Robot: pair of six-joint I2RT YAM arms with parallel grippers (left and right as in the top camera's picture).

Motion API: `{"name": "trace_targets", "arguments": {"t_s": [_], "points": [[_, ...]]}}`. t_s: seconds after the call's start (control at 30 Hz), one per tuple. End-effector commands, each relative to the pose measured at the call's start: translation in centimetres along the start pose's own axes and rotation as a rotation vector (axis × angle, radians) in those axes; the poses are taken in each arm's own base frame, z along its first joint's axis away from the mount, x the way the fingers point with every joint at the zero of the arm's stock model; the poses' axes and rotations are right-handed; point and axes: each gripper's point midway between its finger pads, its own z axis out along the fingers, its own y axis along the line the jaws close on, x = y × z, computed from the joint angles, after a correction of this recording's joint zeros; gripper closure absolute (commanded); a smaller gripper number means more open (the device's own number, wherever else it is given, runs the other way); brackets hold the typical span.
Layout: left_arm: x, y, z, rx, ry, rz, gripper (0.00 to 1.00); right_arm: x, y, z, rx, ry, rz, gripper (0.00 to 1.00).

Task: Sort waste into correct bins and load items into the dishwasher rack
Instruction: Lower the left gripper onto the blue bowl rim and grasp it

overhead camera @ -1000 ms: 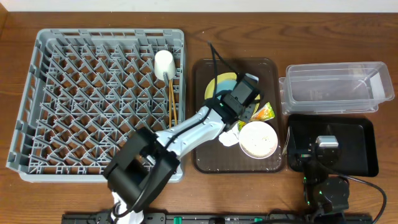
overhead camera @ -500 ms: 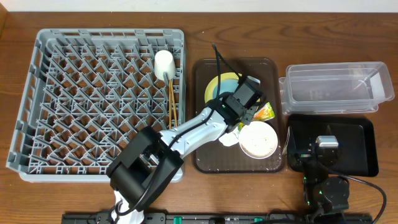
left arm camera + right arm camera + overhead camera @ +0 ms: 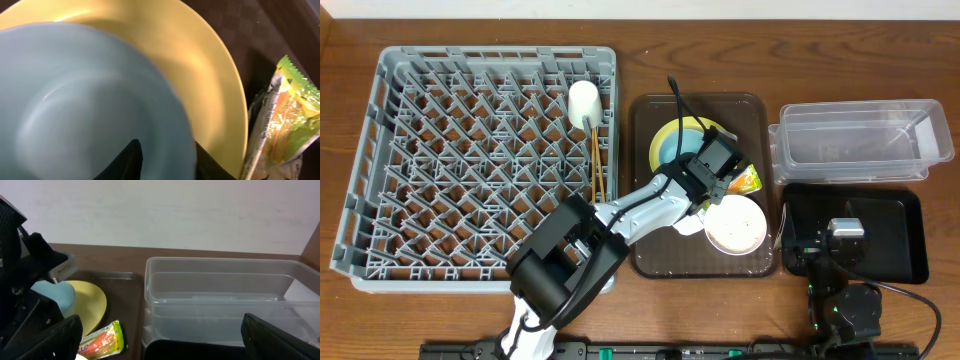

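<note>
Closing in over the last second, the left gripper now straddles the rim of the light blue round bowl, one finger inside and one outside. That bowl sits on the yellow round plate near the far edge of the brown rectangular serving tray. Meanwhile the right gripper hangs spread wide over the glossy black tray.

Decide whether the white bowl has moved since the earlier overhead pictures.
No. The white bowl stays in the brown serving tray's near-right corner, beside the black tray, as before.
</note>
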Motion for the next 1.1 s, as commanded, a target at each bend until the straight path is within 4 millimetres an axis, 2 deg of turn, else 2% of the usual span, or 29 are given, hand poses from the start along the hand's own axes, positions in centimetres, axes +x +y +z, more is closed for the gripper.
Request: {"name": "trace_targets", "arguments": {"t_s": [0.0, 0.17, 0.27, 0.53, 0.6, 0.77, 1.0, 1.07], "points": [[-1.2, 0.4, -1.3, -0.021, -0.042, 0.005, 0.68, 0.1, -0.2, 0.0, 0.007, 0.003, -0.004, 0.01], [-2.1, 0.3, -2.2, -0.013, -0.068, 0.0, 0.67, 0.1, -0.2, 0.0, 0.007, 0.003, -0.004, 0.01], [-2.1, 0.3, -2.3, -0.013, -0.068, 0.0, 0.62, 0.1, -0.2, 0.0, 0.007, 0.003, -0.004, 0.01], [-1.7, 0.4, -2.2, -0.017, -0.052, 0.003, 0.64, 0.1, -0.2, 0.0, 0.007, 0.003, -0.004, 0.01], [-1.3, 0.5, -2.2, -0.022, -0.037, 0.005, 0.69, 0.1, -0.2, 0.0, 0.007, 0.003, -0.004, 0.01], [-0.6, 0.7, -1.9, -0.03, -0.013, 0.011, 0.73, 0.1, -0.2, 0.0, 0.007, 0.003, -0.004, 0.01], [-1.0, 0.6, -1.9, -0.026, -0.027, 0.008, 0.81, 0.1, -0.2, 0.0, 0.007, 0.003, -0.004, 0.01], [-1.2, 0.5, -2.0, -0.025, -0.032, 0.007, 0.88, 0.1, -0.2, 0.0, 0.007, 0.003, -0.004, 0.01]]}}
